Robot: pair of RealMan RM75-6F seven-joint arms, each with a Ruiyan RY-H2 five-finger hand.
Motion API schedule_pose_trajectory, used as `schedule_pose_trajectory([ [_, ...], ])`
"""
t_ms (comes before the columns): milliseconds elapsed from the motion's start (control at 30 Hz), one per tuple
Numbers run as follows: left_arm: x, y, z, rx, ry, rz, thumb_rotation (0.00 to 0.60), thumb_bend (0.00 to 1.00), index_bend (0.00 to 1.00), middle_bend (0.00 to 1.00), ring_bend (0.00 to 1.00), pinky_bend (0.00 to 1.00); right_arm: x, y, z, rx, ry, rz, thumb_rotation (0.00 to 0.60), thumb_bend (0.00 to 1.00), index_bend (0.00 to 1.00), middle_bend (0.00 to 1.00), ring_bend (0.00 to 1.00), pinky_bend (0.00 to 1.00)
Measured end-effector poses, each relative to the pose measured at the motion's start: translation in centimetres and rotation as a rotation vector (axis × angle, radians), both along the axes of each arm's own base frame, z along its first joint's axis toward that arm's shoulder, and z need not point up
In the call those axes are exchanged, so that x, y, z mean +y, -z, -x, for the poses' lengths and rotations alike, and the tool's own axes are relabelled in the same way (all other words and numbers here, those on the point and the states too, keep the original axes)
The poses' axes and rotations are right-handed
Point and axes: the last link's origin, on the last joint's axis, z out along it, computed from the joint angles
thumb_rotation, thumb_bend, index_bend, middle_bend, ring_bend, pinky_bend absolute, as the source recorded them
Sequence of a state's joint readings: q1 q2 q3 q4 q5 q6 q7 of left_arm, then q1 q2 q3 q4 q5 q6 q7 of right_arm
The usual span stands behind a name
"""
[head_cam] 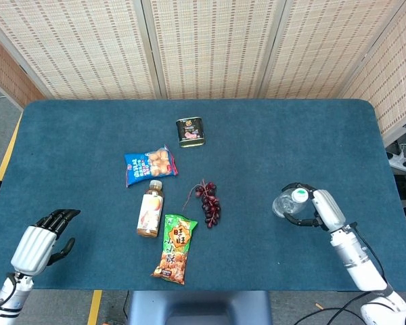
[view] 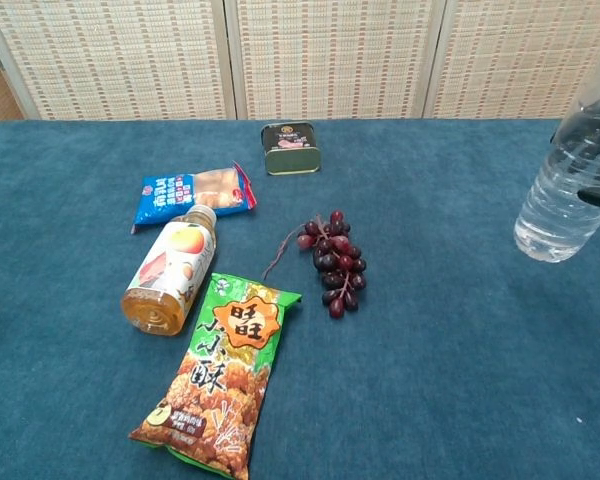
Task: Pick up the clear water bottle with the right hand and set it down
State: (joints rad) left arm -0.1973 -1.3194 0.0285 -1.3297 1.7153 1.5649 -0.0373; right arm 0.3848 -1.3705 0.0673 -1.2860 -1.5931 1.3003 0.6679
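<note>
Grasping the clear plastic water bottle (head_cam: 286,204) in my right robot hand (head_cam: 318,210), I should level its tilted base before touching the blue tabletop (head_cam: 271,149).

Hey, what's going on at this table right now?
The robot's right hand grips a clear water bottle over the right side of the blue table; the bottle is tilted, and whether its base touches the cloth cannot be told. The left hand hovers at the near left edge, holding nothing. A tea bottle, grapes, two snack bags and a tin lie untouched mid-table.
</note>
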Motion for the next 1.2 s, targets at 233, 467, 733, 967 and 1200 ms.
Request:
schedule_pose_trajectory([
  [233, 0.0, 0.0, 0.0, 0.005, 0.0, 0.001, 0.6, 0.38, 0.17, 0.21, 0.21, 0.43, -0.9, 0.0, 1.4, 0.602, -0.073, 0.256, 0.6, 0.55, 0.81, 0.71, 0.52, 0.46],
  [467, 0.0, 0.0, 0.0, 0.002, 0.002, 0.002, 0.6, 0.38, 0.17, 0.21, 0.21, 0.43, -0.8, 0.7, 1.5, 0.897, -0.136, 0.337, 0.6, 0.55, 0.81, 0.71, 0.53, 0.46],
  [733, 0.0, 0.0, 0.0, 0.001, 0.005, 0.002, 0.6, 0.38, 0.17, 0.21, 0.21, 0.43, 0.4, 1.4, -0.1, 0.599, -0.211, 0.165, 0.6, 0.55, 0.81, 0.71, 0.52, 0.46],
  [967, 0.0, 0.0, 0.0, 0.001, 0.002, 0.003, 0.6, 0.38, 0.17, 0.21, 0.21, 0.43, 0.8, 1.2, -0.8, -0.041, -0.116, -0.158, 0.6, 0.55, 0.81, 0.71, 0.53, 0.46],
  [1200, 0.0, 0.1, 0.0, 0.004, 0.001, 0.005, 0.6, 0.38, 0.17, 0.21, 0.21, 0.43, 0.4, 1.1, -0.2, -0.452, 0.013, -0.283, 0.6, 0.55, 0.81, 0.71, 0.52, 0.46],
])
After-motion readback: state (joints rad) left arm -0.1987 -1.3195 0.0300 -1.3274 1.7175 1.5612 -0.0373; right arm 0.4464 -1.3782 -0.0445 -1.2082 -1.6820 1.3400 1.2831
